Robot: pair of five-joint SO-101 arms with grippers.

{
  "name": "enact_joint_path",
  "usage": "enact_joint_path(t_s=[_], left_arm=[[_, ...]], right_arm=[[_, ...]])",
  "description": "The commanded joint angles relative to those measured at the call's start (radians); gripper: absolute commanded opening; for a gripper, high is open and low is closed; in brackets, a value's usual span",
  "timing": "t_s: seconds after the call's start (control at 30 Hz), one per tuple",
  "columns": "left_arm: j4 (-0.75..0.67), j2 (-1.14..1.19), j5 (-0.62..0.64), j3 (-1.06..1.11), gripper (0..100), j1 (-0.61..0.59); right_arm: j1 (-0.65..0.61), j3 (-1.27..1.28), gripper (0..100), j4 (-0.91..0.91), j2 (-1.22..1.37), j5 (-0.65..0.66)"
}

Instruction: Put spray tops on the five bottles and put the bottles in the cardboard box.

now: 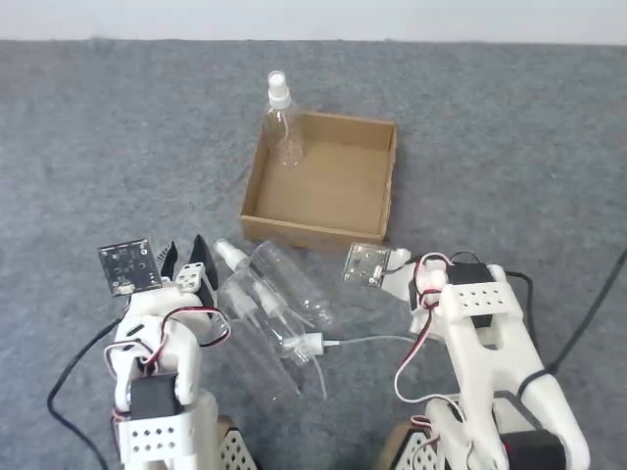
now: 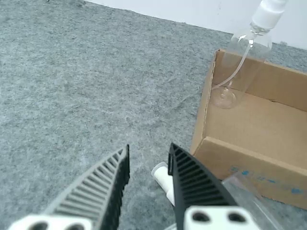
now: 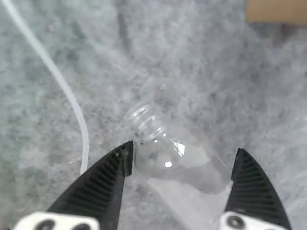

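- The left gripper (image 2: 149,148) hangs low over the grey carpet (image 1: 118,147). Its jaws are a little apart and there is nothing between them.
- Just past its black finger (image 2: 192,182) lies a white spray top (image 2: 162,176). It looks to be on one of the lying bottles, though I can't be sure from here.
- Ahead of that gripper and off to the black finger's side sits the cardboard box (image 2: 225,148), open at the top.
- A capped bottle (image 2: 247,52) stands upright in the box's far corner, on the side nearer the left gripper. Its thin dip tube shows through the clear wall.
- The right gripper (image 3: 183,151) has its jaws spread wide, one on each side of an uncapped bottle (image 3: 177,158). Neither jaw is pressing on it.
- That bottle lies on its side on the carpet, with its threaded neck (image 3: 144,122) pointing away from the gripper.
- A white tube (image 3: 57,81) runs across the carpet beyond the right gripper's light-based finger (image 3: 103,179).
- Between the two arms is a heap of clear bottles (image 1: 279,294) on their sides. A loose spray top (image 1: 309,345) lies at the edge of the heap nearest the arm bases.
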Motion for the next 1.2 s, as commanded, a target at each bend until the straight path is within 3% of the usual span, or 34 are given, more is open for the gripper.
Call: enact_joint_path(t_s=[0.0, 0.37, 1.0, 1.17], left_arm=[[-0.003, -0.017, -0.008, -0.013, 13, 0.003], [-0.003, -0.017, -0.008, -0.013, 13, 0.003], [-0.003, -0.017, -0.008, -0.013, 13, 0.003], [-0.003, -0.017, -0.008, -0.013, 13, 0.003]], right_arm=[[0.013, -0.008, 27.4, -0.008, -0.007, -0.158], [0.015, -0.014, 27.4, 0.033, -0.008, -0.505], [0.015, -0.014, 27.7, 0.025, -0.008, -0.870], [0.015, -0.043, 27.5, 0.035, -0.008, -0.899]])
